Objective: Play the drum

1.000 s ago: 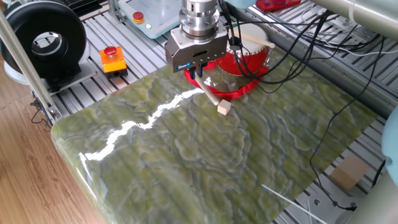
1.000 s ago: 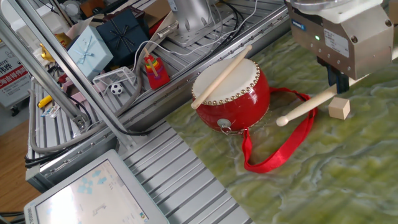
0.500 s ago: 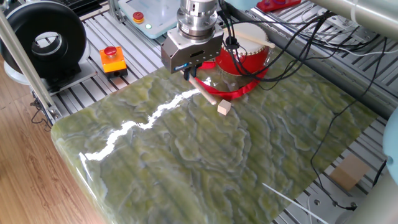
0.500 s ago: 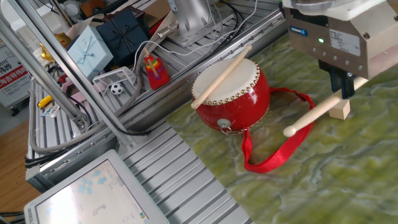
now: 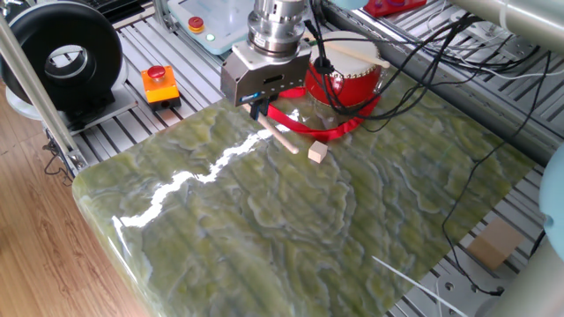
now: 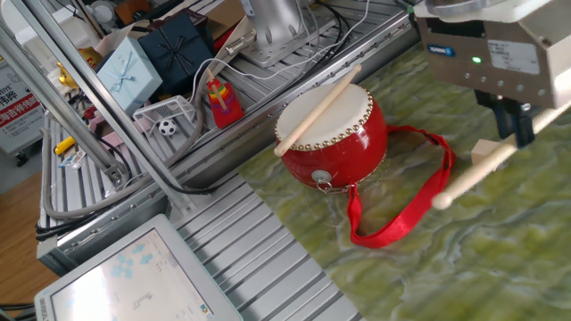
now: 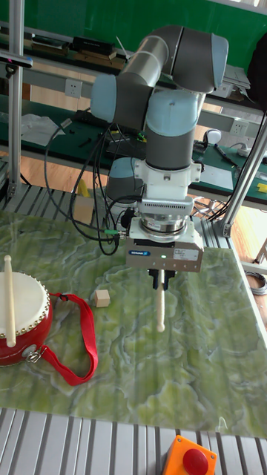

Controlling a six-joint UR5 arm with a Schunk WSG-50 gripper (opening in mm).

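The red drum (image 5: 346, 81) (image 6: 336, 135) (image 7: 18, 320) stands on the green marbled mat (image 5: 264, 220), with one wooden drumstick (image 6: 318, 109) (image 7: 9, 295) lying across its cream skin. Its red ribbon (image 6: 400, 214) (image 7: 80, 343) trails over the mat. My gripper (image 5: 262, 114) (image 6: 517, 134) (image 7: 159, 282) is shut on a second drumstick (image 5: 279, 139) (image 6: 473, 169) (image 7: 159, 308), which slopes down with its rounded tip off the mat. The gripper hangs beside the drum, a short way from it, not over the skin.
A small wooden cube (image 5: 317, 152) (image 7: 101, 298) lies on the mat near the held stick. An orange box with a red button (image 5: 160, 84) (image 7: 191, 454) sits off the mat. Cables (image 5: 423, 62) run past the drum. A black reel (image 5: 66, 55) and gift boxes (image 6: 134, 64) stand on the aluminium frame.
The gripper has carried the held drumstick away from the drum over the last second. The drum and the stick on it have not moved.
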